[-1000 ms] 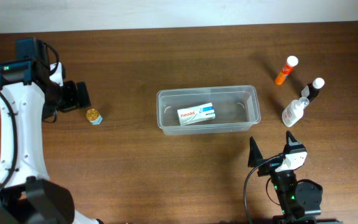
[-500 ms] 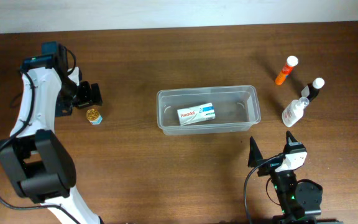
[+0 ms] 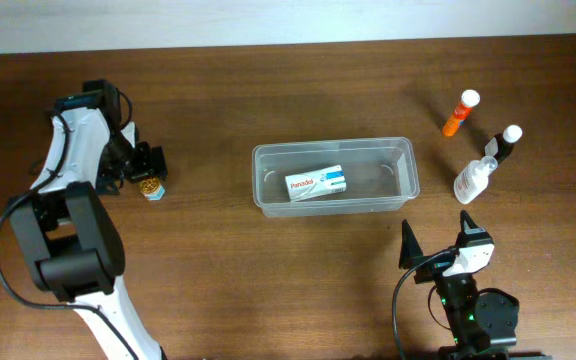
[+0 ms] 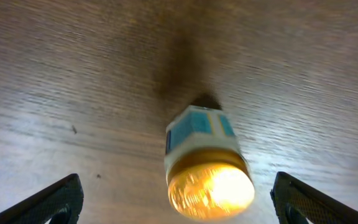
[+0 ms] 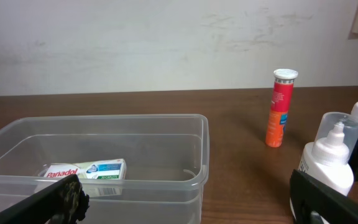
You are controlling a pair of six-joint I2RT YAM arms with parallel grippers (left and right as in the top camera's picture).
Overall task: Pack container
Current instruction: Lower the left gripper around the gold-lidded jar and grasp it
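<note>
Both spread wide: left hand (image 3: 146,170) w/ container (image 3: 330,146) well to its rt, right hand (image 3: 438,240) just in front of container's rt end.

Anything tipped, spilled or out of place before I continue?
Nothing stands out. The box lies flat in the container; the orange tube, spray bottle and dark bottle stand upright; the jar stands between the fingers of the open left hand.
</note>
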